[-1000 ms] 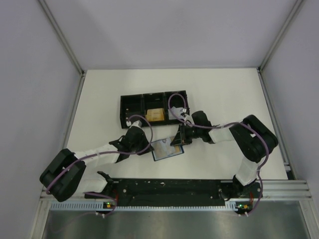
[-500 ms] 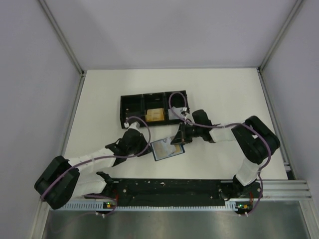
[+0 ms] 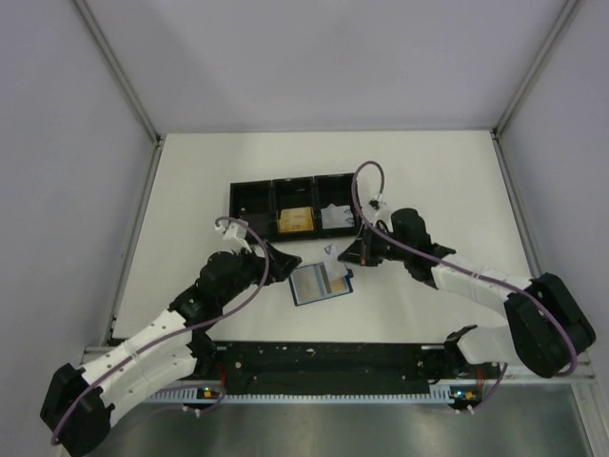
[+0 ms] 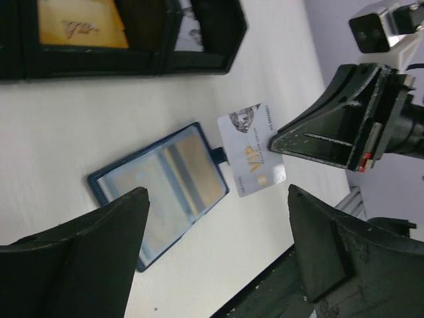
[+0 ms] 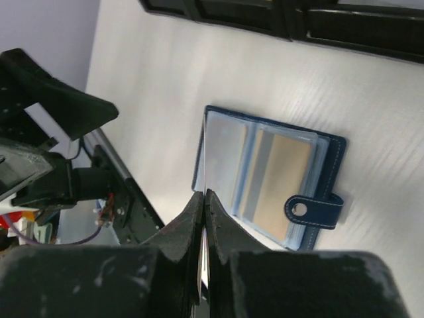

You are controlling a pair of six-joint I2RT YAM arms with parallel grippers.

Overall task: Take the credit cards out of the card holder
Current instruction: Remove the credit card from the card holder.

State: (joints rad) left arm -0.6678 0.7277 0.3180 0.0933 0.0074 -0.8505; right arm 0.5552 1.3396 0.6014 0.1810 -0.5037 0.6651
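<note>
The dark-blue card holder lies open on the table, its snap tab pointing right. An orange-tan credit card sits in its clear sleeve. My right gripper hangs just above the holder's upper right corner, shut on a pale "VIP" credit card held clear of the holder. In the right wrist view that card shows edge-on between the pinched fingers. My left gripper hovers at the holder's left side, open and holding nothing, its fingers spread wide.
A black three-compartment tray stands behind the holder. It holds a tan card in its middle compartment and a pale card in the right one. The black base rail runs along the near table edge.
My left gripper opened and drew back off the holder's left edge. My right gripper closed on the pale card and lifted it out of the holder, up and to the right.
</note>
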